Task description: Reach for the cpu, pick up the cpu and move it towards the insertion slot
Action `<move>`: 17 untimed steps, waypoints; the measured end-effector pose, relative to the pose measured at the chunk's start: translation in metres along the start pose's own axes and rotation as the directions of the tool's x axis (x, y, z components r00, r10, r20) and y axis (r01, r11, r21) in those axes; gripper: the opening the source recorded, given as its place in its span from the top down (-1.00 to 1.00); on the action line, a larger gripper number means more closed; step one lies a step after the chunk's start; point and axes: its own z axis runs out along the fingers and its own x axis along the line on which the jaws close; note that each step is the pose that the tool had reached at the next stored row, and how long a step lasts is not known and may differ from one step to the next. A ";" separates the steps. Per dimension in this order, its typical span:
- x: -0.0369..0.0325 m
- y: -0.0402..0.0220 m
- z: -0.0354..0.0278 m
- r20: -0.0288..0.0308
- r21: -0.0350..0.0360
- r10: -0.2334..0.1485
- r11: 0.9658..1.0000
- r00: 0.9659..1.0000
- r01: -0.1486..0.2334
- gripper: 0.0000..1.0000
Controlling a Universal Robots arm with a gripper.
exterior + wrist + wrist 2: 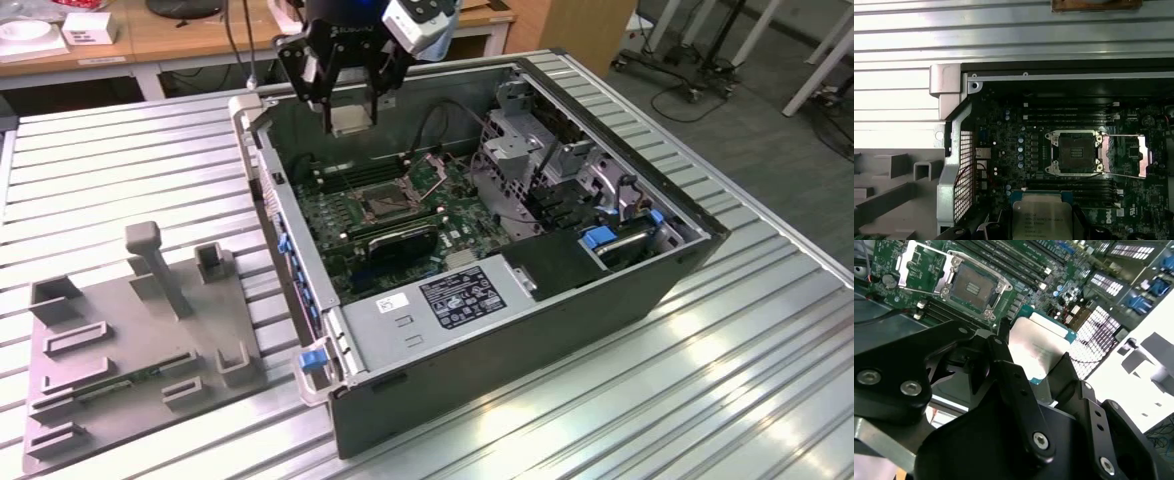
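Observation:
My gripper (350,118) hangs above the back edge of the open computer case, shut on the cpu (351,120), a flat silvery square with a green rim. In both wrist views the cpu (1036,347) (1041,216) sits between the black fingers (1004,360). The insertion slot (378,205) lies below and ahead on the green motherboard, a square socket with a metal frame and dark centre. Its load plate (1126,155) is flipped open beside the insertion slot (1074,152) (971,287). The cpu is clearly above the board, apart from the socket.
The computer case (534,340) lies on its side on a ribbed metal table (120,170). A metal drive cage (527,150) and cables stand beside the socket. A grey plastic tray (134,330) with a green memory stick (114,385) sits at the exterior view's left.

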 end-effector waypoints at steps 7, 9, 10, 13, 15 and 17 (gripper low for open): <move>-0.0080 0.0080 0.0014 0.000 0.000 0.006 1.000 1.000 -0.006 -0.09; -0.0118 0.0093 0.0018 0.000 0.000 0.009 1.000 1.000 -0.009 -0.09; -0.0137 0.0099 0.0020 0.000 0.000 0.011 1.000 1.000 -0.011 -0.09; -0.0194 0.0118 0.0027 0.000 0.000 0.016 1.000 1.000 -0.016 -0.09; -0.0227 0.0129 0.0032 0.001 0.000 0.020 1.000 1.000 -0.020 -0.09; -0.0260 0.0143 0.0037 0.001 0.000 0.024 1.000 1.000 -0.024 -0.09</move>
